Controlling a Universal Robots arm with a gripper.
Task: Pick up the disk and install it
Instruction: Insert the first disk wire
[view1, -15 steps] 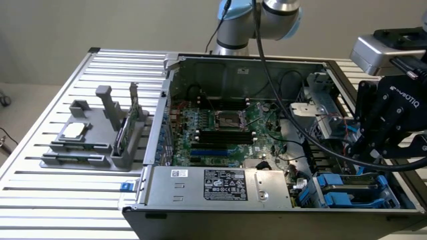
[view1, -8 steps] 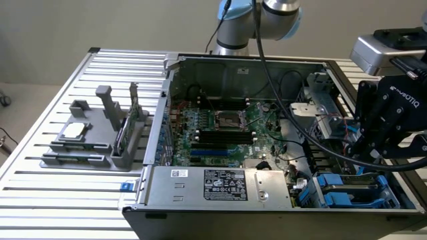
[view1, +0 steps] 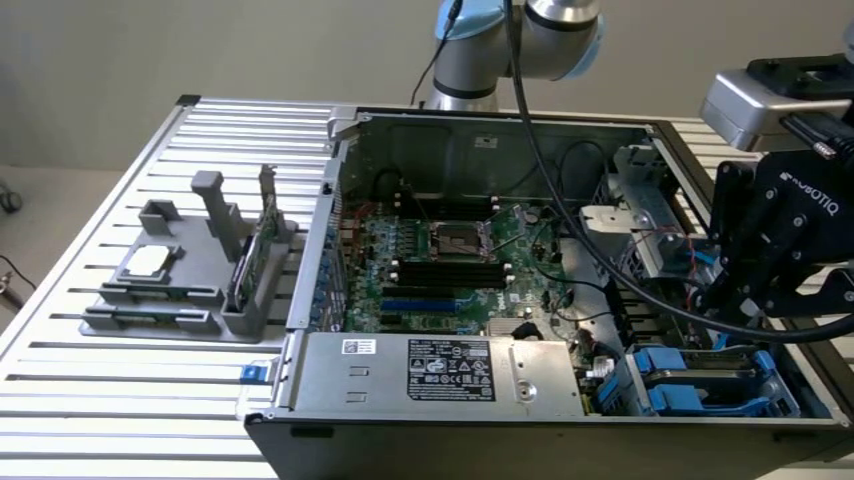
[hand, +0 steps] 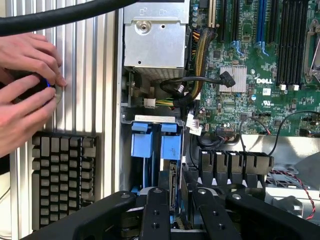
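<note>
In the exterior view a grey holder (view1: 187, 285) sits at nine o'clock on the slatted desk (view1: 107, 420), the open computer case (view1: 534, 450) fills the middle, and at three o'clock the tool (hand: 180, 200) hangs over the drive bay (view1: 781, 385), its jaws narrow on the disk (hand: 173, 185), which stands edge-on between them

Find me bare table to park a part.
Free: slatted table between the grey fixture and the near edge, plus the strip behind the fixture. Crowded: case interior, especially the blue drive carriers under the gripper. A person's hands occupy the table beside the case.
</note>
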